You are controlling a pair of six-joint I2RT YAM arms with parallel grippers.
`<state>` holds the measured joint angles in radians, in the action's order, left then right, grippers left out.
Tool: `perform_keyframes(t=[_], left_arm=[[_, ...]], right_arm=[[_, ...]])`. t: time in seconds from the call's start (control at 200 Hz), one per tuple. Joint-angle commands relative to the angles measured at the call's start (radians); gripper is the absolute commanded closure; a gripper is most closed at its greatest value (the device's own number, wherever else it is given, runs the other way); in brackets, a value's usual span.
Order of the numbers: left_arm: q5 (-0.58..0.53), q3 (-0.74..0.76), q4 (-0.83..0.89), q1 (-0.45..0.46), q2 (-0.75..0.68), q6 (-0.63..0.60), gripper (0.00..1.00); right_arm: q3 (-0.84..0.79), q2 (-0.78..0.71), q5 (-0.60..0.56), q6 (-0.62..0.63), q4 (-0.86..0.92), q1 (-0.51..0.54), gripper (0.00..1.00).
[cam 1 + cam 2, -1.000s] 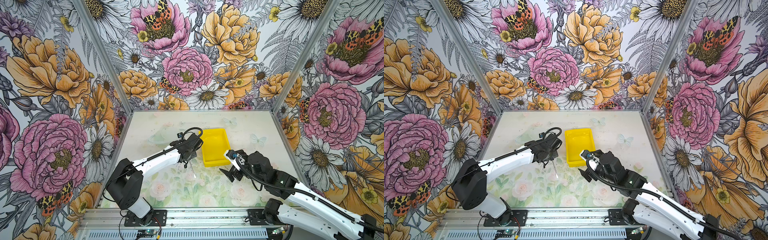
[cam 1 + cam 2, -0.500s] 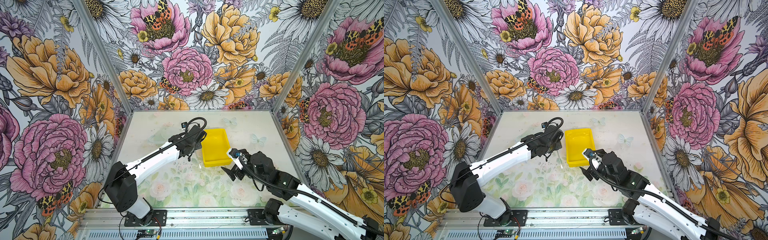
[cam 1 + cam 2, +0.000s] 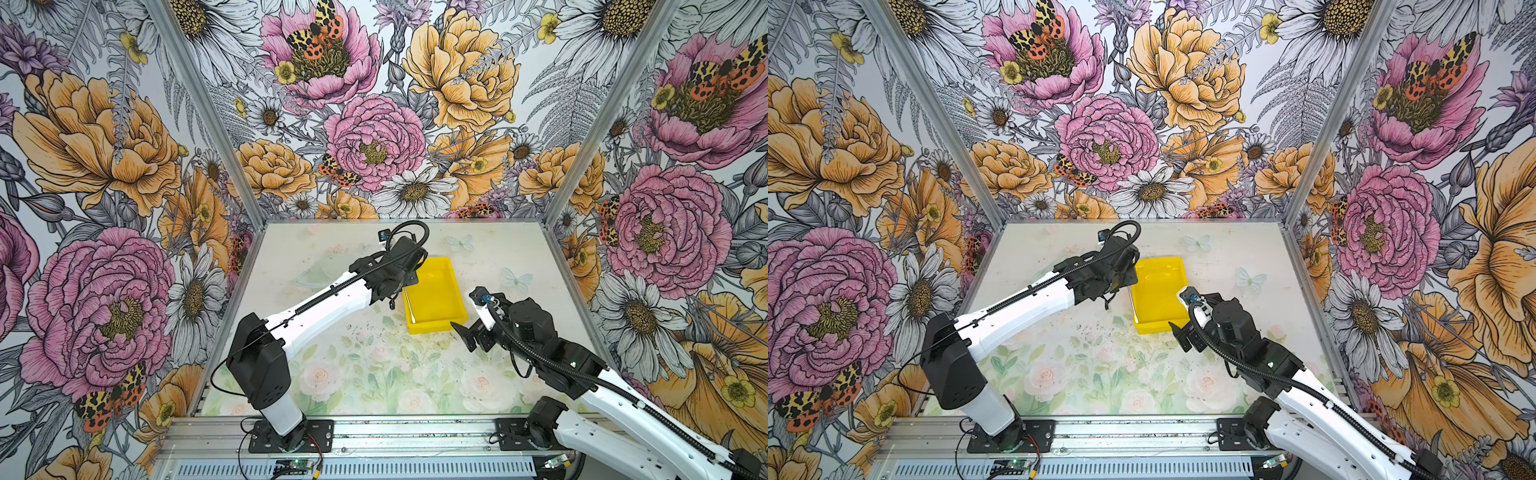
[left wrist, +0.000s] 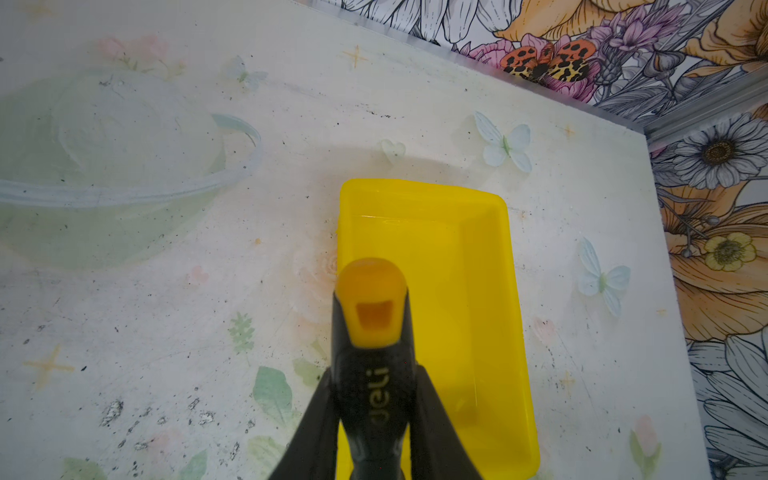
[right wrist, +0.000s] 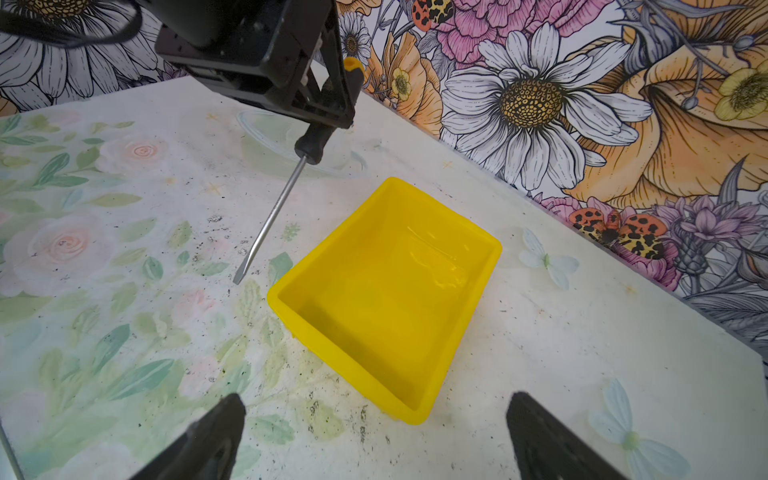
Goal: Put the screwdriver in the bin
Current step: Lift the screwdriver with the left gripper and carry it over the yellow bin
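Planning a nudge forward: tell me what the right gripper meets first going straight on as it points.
Likely the bin, its near corner, dead ahead of the right gripper; depth unclear, possibly the table first.

In the left wrist view the handle of the screwdriver hides its shaft.

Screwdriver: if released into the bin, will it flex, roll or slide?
Likely stiff: the screwdriver shows a thin metal shaft running straight from the left claw. Its rounded handle may roll, though the bin has walls to stop it. Its glossy floor looks slick, so it might slide.
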<state>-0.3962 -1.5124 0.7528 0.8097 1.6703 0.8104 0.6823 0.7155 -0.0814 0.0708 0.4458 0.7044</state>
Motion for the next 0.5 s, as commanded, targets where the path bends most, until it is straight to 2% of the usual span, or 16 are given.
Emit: perform_keyframes(t=[0.0,0.23,0.495], left_arm=[[-0.002,-0.067,-0.01,0.015,0.046,-0.023,1.0],[0.028,-0.169,-0.01,0.02,0.18,-0.02,1.0],[0.012,-0.265,-0.011,0.013,0.326,-0.012,1.0]], right_arm=[[-0.008,-0.039,-0.035,-0.039,0.005,-0.017,0.01],[-0.024,-0.08,-0.073,-0.075,0.016,-0.037,0.0],[-0.019,-0.074,-0.078,-0.091,0.022,-0.051,0.01]])
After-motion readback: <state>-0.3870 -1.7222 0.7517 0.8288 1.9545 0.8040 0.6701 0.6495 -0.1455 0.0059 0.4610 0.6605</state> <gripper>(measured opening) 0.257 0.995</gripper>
